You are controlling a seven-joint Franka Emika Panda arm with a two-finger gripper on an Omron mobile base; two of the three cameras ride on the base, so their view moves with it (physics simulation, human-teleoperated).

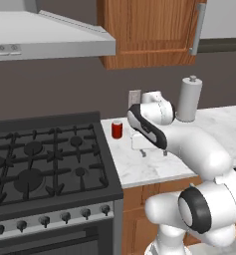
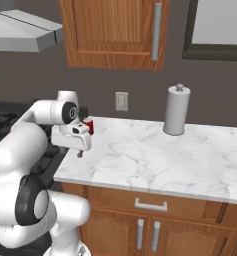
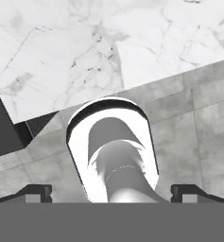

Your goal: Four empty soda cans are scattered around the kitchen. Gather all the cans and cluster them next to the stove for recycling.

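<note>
One red soda can (image 1: 117, 129) with a silvery top stands upright on the marble counter (image 1: 139, 167), close to the right edge of the black gas stove (image 1: 40, 159). My gripper (image 1: 154, 153) hangs over the counter a little to the right of and in front of that can, pointing down, open and holding nothing. From the right side, the soda can (image 2: 90, 125) peeks out from behind my hand, and my gripper (image 2: 80, 152) hovers near the counter's left front corner. The hand view looks down past the wide-apart fingertips (image 3: 38, 191) at the counter (image 3: 85, 47) edge and the floor.
A white paper towel roll (image 1: 189, 99) stands at the back of the counter by the wall, with a wall outlet (image 1: 134, 98) to its left. A wooden cabinet (image 1: 149, 30) and a range hood (image 1: 45, 37) hang overhead. Bare marble (image 2: 165, 155) stretches to the right.
</note>
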